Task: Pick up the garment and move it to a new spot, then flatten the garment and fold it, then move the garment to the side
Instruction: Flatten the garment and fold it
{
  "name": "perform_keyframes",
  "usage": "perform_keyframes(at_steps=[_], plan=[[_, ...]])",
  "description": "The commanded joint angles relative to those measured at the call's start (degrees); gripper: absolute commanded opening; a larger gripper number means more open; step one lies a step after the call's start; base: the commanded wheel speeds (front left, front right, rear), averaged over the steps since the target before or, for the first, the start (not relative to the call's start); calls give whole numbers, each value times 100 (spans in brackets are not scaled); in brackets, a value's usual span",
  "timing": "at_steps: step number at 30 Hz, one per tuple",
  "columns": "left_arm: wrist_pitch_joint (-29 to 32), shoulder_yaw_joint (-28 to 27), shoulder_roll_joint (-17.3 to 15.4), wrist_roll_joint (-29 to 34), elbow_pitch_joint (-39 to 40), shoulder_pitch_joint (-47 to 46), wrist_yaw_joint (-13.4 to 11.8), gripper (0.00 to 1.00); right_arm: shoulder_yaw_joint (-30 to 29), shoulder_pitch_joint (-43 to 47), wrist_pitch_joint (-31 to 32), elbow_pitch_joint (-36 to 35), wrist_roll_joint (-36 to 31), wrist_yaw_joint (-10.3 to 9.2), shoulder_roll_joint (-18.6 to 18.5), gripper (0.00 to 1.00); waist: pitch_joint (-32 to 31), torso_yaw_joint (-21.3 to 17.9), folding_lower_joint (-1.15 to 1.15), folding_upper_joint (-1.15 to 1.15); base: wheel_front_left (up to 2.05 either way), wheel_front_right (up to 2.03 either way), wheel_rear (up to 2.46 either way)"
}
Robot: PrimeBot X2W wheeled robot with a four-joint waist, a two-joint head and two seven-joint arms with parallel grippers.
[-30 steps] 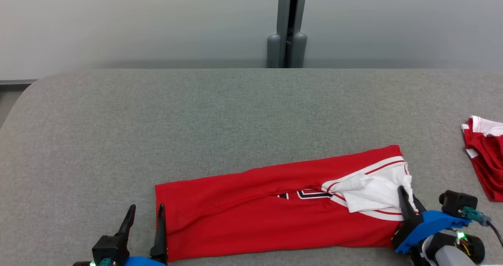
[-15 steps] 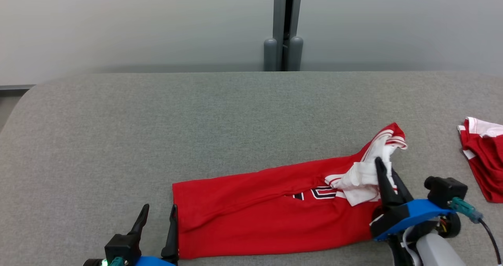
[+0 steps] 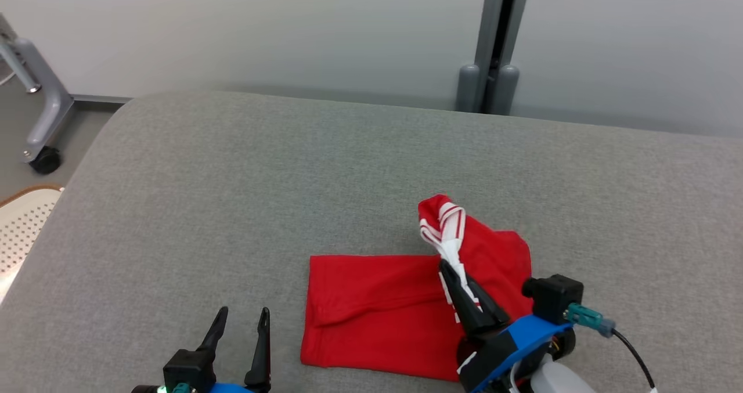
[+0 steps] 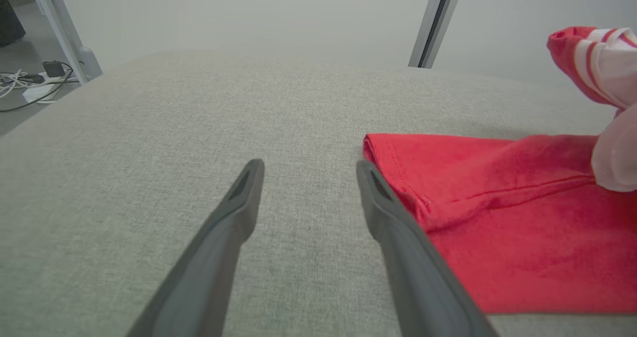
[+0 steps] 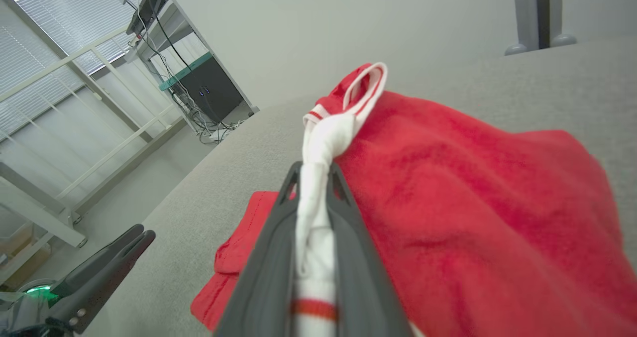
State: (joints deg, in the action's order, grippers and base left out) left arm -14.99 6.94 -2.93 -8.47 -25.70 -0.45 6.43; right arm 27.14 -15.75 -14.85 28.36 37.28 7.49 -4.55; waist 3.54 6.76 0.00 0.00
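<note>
Head view. The garment (image 3: 371, 312) (red jersey, white-and-red striped trim) lies on the grey padded surface (image 3: 232, 207), at about 5 o'clock from the frame's centre. Its 9 o'clock half lies flat with a straight hem edge. Its 3 o'clock half is raised off the surface and drapes in a loose hump over toward 9 o'clock.

Right gripper (image 3: 455, 274): enters from 5 o'clock, fingers pointing to about 11 o'clock. The jaws are narrow and pinched on the garment's white trim. A bunch of striped trim stands out past the fingertips toward 12 o'clock. My right wrist view agrees: the right gripper (image 5: 316, 168) has a twisted white strip clamped between both fingers, and the rest of the garment (image 5: 473, 202) hangs off at 3 o'clock.

Left gripper (image 3: 244, 312): at 7 o'clock in the head view, jaws wide with nothing between them, fingers pointing to 12 o'clock. It sits just beside the garment's 9 o'clock edge. In the left wrist view the left gripper (image 4: 309, 164) is low over the surface, with bare grey cloth between its fingers. The garment (image 4: 497, 217) begins right by the 3 o'clock finger; I cannot tell whether that finger touches the hem.

Background: grey post (image 3: 493, 50) at 1 o'clock beyond the far edge; a castor-footed frame leg (image 3: 40, 103) at 10 o'clock on the floor.
</note>
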Motion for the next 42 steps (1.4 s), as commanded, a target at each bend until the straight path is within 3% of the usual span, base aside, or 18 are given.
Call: perform_keyframes(at_steps=[1, 9, 17, 18, 19, 20, 26, 42], plan=[[-24, 27, 4, 58, -3, -11, 29, 100, 199, -170, -6, 112, 89, 0, 52, 0, 66, 170, 0, 0, 0, 0, 0], [-25, 37, 4, 82, -59, -66, 57, 100, 1007, -660, -18, 750, 471, 0, 160, 0, 117, 476, 0, 0, 0, 0, 0], [-25, 16, 3, 92, -103, -91, 64, 100, 1833, -1033, -33, 749, 1227, 0, 161, 0, 147, 494, 0, 0, 0, 0, 0], [-25, 12, 3, 95, -115, -98, 65, 100, 1875, -1074, -34, 763, 1305, 0, 160, 36, 142, 484, 0, 0, 0, 0, 0], [-24, 10, 3, 100, -140, -106, 66, 100, 1911, -1111, -35, 792, 1366, 0, 158, 97, 137, 474, 0, 0, 0, 0, 0], [-25, 6, 4, 98, -158, -111, 63, 100, 1955, -1135, -35, 814, 1417, 0, 160, 100, 132, 461, 0, 0, 0, 0, 0], [-24, -60, 2, 96, -207, -142, 32, 100, 1743, -1233, -36, 727, 1114, 0, 159, 100, 91, 343, 0, 0, 0, 0, 0], [-25, -415, 5, 177, 70, -61, -13, 100, -1044, -106, -33, 648, -1659, 0, 161, 100, -110, -282, 0, 0, 0, 0, 0]])
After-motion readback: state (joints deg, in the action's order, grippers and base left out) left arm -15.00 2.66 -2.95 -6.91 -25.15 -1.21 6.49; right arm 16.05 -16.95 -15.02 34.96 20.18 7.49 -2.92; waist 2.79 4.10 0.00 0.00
